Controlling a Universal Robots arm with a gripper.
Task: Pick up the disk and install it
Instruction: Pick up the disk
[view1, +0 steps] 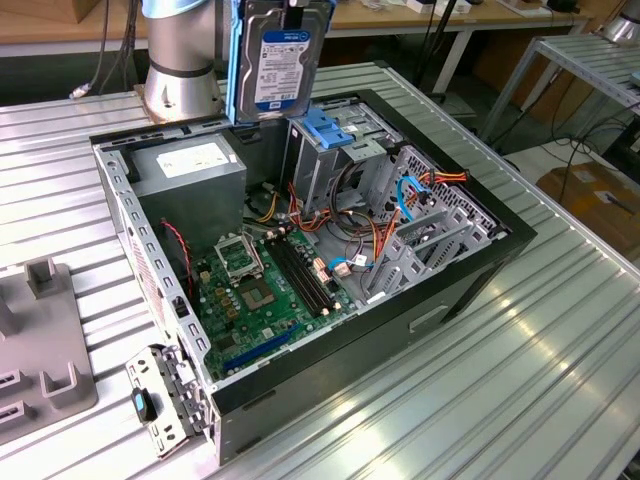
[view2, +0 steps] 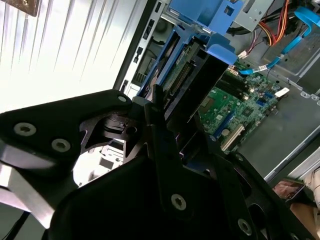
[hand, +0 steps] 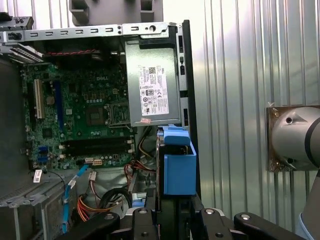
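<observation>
Nearest my wrist cameras is the single black hand (view2: 172, 112). Its fingers (view2: 159, 100) are closed on the one disk (view1: 280, 55), gripping it by one blue-framed end. The disk hangs upright just above the open computer case (view1: 470, 275). It sits just inside the case's wall, next to the case's one grey power supply box (view1: 190, 165). In the exterior view the disk's upper edge is cut off, so I cannot make out the grip there.

Inside the case I count one green motherboard (view1: 265, 290), one metal drive cage (view1: 330, 170), and one blue tray (view1: 328, 128) sitting on top of that cage. Orange and blue cables (view1: 420, 190) tangle beside the cage, and I cannot count them.

The case lies on one ribbed metal surface (view1: 520, 380). The arm's silver base (view1: 180, 60) stands just behind the case, its upper part out of frame. One grey fixture (view1: 40, 350) sits beside the case's near corner, partly cut off. In both wrist views the hand's own body hides the disk's gripped end.
</observation>
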